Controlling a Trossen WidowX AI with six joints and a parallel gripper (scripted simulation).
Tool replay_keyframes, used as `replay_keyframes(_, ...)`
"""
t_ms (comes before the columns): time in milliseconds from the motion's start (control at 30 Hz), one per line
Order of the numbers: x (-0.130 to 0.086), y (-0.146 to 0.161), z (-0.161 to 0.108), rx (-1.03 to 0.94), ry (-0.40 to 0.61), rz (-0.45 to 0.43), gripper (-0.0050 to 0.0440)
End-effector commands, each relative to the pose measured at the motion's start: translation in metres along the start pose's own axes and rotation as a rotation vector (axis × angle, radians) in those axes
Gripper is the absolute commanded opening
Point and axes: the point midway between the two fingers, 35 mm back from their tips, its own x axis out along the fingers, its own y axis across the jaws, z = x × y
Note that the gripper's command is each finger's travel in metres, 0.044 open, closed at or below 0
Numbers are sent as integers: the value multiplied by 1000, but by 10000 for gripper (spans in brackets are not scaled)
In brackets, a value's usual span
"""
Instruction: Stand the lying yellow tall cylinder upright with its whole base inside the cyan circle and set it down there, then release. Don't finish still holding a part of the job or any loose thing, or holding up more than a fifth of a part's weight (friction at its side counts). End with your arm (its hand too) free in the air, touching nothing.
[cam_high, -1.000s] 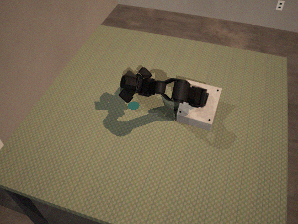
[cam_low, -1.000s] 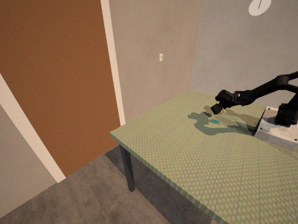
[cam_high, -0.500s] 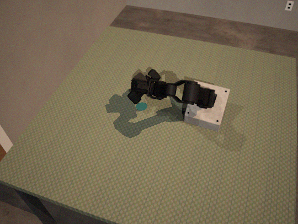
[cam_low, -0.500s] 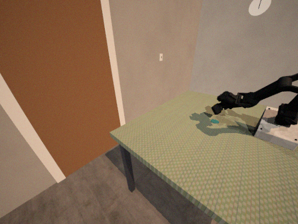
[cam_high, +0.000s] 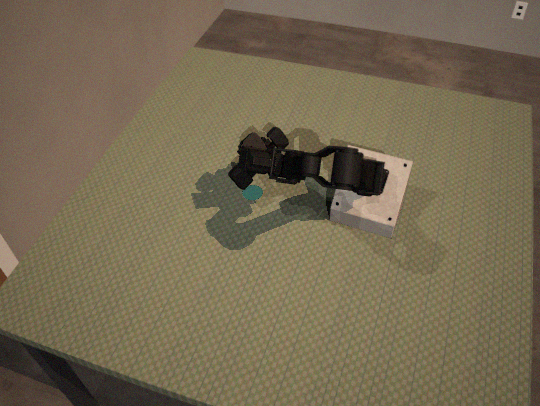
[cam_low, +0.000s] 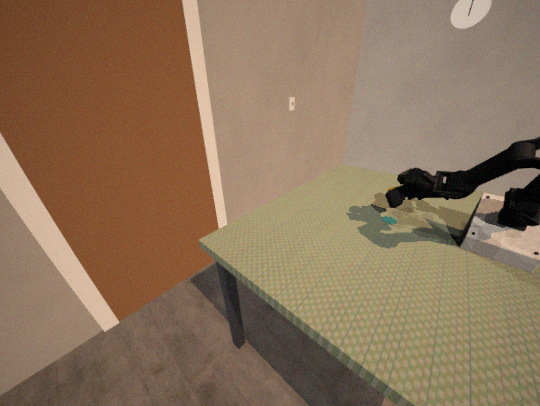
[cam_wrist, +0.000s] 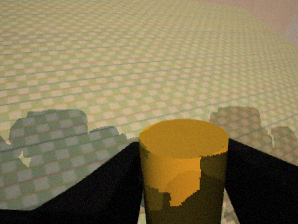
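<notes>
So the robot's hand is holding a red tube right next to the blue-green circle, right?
Almost. The tube is yellow, not red; the wrist view shows it clamped between the hand's dark fingers. The rest holds: in the top view the hand sits right beside the cyan circle on the table.

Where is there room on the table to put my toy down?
Wide green mat lies bare between the near edge and the arm's shadow. It is crowded around the cyan circle, where the gripper holds the yellow cylinder, and at the white base.
</notes>
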Motion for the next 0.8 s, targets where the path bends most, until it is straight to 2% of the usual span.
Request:
replay_keyframes(0, -3, 1, 2, 14, -27, 7, 105)
replay_keyframes(767, -22, 3, 7, 100, -173, 51, 105)
